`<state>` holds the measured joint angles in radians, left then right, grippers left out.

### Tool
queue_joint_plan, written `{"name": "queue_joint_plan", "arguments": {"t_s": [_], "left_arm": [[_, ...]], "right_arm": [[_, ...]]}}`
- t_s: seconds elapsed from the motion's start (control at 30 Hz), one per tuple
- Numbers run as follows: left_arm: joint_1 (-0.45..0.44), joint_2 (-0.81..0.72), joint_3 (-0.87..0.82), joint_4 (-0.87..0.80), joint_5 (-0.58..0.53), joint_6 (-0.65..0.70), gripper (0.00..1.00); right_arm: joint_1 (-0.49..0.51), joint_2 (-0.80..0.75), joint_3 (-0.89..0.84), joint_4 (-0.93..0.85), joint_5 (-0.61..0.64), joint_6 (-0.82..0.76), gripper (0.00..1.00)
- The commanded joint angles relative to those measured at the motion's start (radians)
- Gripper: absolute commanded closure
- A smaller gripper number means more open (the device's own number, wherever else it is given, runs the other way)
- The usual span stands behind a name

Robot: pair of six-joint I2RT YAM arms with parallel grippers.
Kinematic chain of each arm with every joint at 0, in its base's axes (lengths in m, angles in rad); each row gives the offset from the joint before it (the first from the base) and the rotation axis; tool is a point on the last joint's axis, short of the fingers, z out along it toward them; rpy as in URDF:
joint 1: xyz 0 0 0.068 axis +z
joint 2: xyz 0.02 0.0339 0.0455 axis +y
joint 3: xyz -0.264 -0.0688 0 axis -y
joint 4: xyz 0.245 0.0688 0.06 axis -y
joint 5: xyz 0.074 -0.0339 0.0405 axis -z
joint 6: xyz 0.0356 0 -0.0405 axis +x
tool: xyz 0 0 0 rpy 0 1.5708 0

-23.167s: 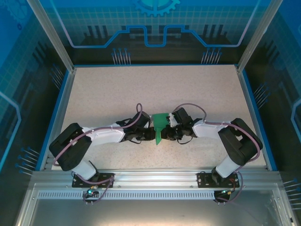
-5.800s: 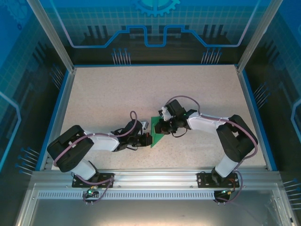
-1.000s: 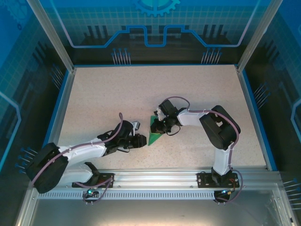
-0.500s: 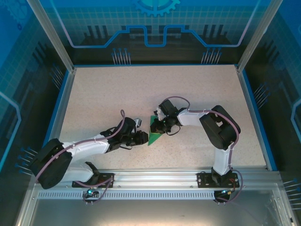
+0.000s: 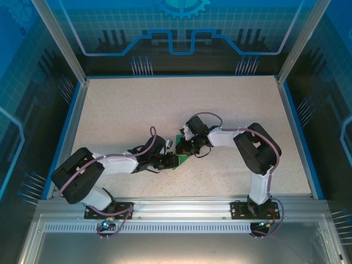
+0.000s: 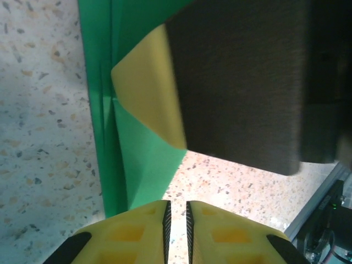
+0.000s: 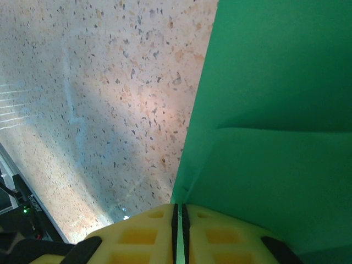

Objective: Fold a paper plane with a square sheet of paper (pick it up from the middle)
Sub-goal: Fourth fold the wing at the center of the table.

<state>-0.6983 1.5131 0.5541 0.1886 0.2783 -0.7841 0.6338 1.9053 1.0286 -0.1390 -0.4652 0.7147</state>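
Bright-green matte paper sheet (image 5: 183, 158), one piece, folded into a narrower layered shape, is lying near the middle of the speckled beige table (image 5: 137, 110) in the overhead view, a little toward the near rail. Most of it is sitting hidden under two black grippers, with a small wedge showing. Two white-and-black arms are meeting over it. The left gripper (image 5: 174, 160) is reaching in from the near left and the right gripper (image 5: 185, 148) from the right. Finger spacing is reading too small to judge here. Wide table surface is lying open toward the far, left and right blue borders (image 5: 70, 129), all well apart from the paper.

Left wrist view: the paper sheet (image 6: 137, 159) is running as a long strip up the left side with layered creases showing, its top cut off by the frame. The left gripper (image 6: 176, 215), two yellow fingers, is standing drawn nearly together, with a thin slit showing table between them. The paper's edge is reaching the left-hand finger; whether it is being pinched cannot be told. One yellow pad (image 6: 146, 88) on a dark body, blurred and cut off, is overlapping the paper.

Right wrist view: the paper sheet (image 7: 275, 110) is covering the right half, with one fold edge crossing it. The right gripper (image 7: 177, 220), two yellow fingers pressed together, is pressing down on the paper, a green line showing in the slit. Table (image 7: 110, 82) is lying open left of the paper's straight edge.
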Motion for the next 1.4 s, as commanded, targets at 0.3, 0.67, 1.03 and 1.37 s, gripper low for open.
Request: {"name": "queue_joint_plan", "arguments": {"t_s": [0.3,0.67,1.03,1.37], "left_arm": [[0.005,-0.067,-0.045,0.071,-0.003,0.006,0.79],[0.009,-0.027,-0.046,0.056,-0.020,0.018,0.79],[0.009,0.034,-0.118,0.148,0.001,-0.017,0.79],[0.008,0.074,-0.189,0.243,0.075,-0.048,0.78]], "right_arm": [[-0.010,0.014,0.014,-0.012,-0.023,-0.007,0.86],[-0.010,0.014,0.017,-0.015,-0.025,-0.009,0.86],[-0.009,0.016,0.014,-0.021,-0.029,-0.015,0.85],[-0.007,0.027,0.027,-0.028,-0.028,-0.017,0.85]]}}
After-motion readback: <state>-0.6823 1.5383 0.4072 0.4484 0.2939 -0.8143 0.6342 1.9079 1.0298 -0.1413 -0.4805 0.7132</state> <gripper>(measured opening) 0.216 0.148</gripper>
